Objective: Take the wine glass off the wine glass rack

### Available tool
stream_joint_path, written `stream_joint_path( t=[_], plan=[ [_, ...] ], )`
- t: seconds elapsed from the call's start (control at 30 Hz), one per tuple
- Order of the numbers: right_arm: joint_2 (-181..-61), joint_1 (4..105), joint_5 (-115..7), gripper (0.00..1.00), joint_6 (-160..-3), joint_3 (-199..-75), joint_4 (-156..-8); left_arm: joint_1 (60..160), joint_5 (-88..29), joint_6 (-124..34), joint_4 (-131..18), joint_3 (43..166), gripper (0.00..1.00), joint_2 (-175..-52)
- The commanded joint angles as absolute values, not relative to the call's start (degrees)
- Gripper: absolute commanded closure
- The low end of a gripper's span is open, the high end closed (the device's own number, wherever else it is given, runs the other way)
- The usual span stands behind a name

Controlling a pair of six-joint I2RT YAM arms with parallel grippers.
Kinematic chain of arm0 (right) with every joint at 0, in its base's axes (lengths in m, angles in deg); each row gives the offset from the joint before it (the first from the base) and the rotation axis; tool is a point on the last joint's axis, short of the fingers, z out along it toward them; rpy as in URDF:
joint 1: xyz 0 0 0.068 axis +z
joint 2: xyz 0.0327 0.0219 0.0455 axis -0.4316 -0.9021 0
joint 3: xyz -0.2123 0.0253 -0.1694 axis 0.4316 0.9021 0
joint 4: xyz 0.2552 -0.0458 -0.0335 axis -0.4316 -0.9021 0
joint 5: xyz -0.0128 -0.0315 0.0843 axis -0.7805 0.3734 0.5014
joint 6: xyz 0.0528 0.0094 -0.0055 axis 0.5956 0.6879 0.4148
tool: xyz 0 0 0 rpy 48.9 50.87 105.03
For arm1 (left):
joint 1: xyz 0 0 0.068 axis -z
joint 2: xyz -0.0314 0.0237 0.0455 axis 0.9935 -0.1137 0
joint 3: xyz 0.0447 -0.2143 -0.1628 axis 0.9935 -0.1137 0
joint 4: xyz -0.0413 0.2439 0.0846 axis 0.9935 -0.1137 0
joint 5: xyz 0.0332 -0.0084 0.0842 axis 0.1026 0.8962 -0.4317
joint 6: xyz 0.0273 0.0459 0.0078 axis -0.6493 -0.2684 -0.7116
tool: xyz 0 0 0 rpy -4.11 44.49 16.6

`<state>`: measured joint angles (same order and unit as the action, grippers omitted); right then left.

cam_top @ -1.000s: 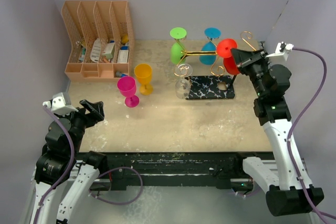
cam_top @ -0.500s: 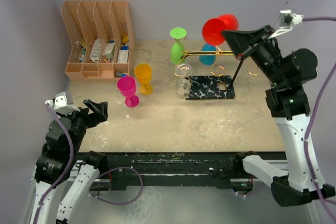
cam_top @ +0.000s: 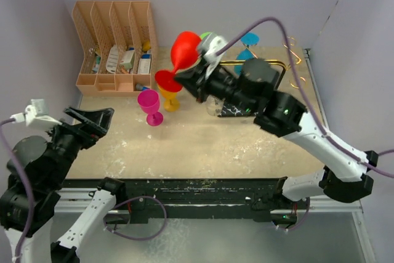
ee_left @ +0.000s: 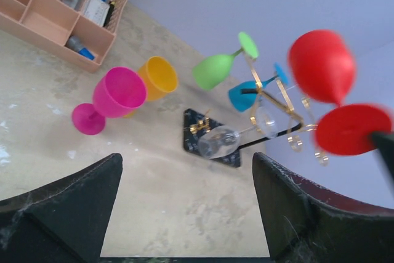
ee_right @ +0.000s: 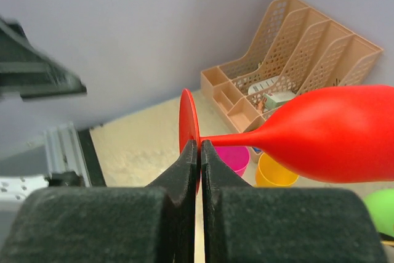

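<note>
Right wrist view: right jaws clench the red glass (ee_right: 332, 133) by its foot rim, nine o'clock of the rack (cam_top: 277, 61). Probably light, stiff, slippery plastic; the stem seems surer. Left jaws gape empty.
</note>
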<state>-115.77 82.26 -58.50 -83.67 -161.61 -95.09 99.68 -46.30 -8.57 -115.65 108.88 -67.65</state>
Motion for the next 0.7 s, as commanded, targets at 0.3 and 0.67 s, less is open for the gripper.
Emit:
stream_joint_path(
  t=[0.3, 0.67],
  plan=[
    [-114.95, 109.4, -96.25, 1.0, -129.39, -135.99, -58.27, 100.77, -32.71, 14.66, -119.44, 112.8, 0.06, -68.83],
    [-118.49, 114.08, -98.04, 1.0, -139.26, -127.76, -41.19, 100.75, -20.23, 30.08, -106.49, 93.91, 0.1, -62.28]
  ],
)
